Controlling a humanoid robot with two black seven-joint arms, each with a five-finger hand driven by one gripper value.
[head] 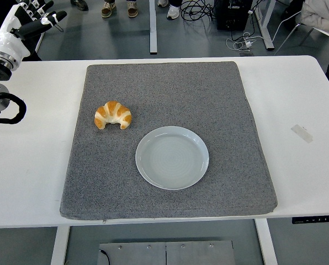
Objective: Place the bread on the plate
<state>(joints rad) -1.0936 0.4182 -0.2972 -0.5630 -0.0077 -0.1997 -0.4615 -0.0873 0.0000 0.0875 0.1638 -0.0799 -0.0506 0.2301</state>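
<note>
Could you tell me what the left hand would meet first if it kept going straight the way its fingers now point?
Probably nothing on the table: the left hand sits at the far left corner, fingers aimed right and away over the floor, well clear of the bread and plate.

One croissant [113, 115], one pale plate [172, 158]. One grey mat [170, 94], one white table [297, 99]. One robot hand [22, 25].
</note>
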